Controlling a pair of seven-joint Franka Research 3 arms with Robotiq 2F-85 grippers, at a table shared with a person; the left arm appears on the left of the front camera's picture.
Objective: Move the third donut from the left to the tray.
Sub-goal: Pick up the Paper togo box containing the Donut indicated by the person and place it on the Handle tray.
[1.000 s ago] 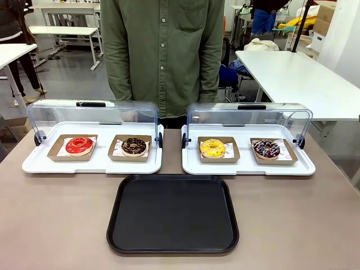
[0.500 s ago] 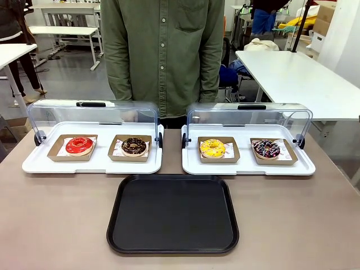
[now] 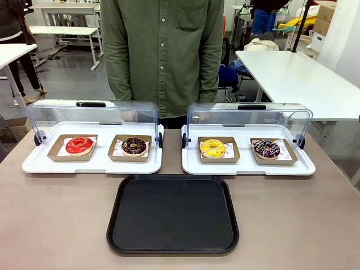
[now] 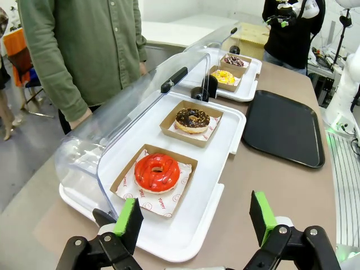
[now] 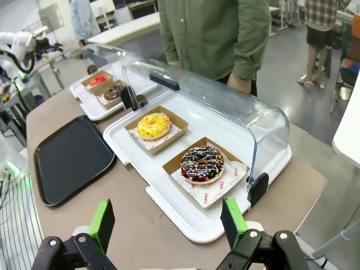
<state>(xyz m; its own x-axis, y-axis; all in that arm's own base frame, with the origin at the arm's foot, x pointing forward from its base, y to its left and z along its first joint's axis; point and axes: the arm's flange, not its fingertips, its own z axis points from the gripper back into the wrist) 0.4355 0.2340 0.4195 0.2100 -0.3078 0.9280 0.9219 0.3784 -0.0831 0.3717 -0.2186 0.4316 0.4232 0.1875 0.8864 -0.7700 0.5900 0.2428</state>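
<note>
The task has not been started: the ring donut with bright yellow icing and small sprinkles [image 3: 212,148] sits in its shallow brown cardboard tray [image 3: 232,155]. That stands on the left half of the right-hand white plastic display tray [image 3: 247,166], close to the worktop's far edge and right of its middle. The large flat black plastic tray with rounded corners and a raised rim [image 3: 172,214] lies bare at the middle of the near edge, just in front of both display trays.

The left pincer [image 4: 196,218] and the right pincer [image 5: 169,220] are both spread wide with nothing between their green pads, each hanging above an end of the worktop.

The step in hand looks like the approach. The right arm seems better placed, since the yellow donut is on its side. The curved clear lid [image 3: 247,115] is swung up towards the far edge, so the front stands open. The reach would probably need to come in low from the near side, under the lid's lip.

The icing looks glossy and soft, so gripping the stiff cardboard wall seems safer than pinching the donut. A chocolate donut with coloured sprinkles [image 3: 266,148] sits just beside it in its own cardboard, leaving little room on that side.
</note>
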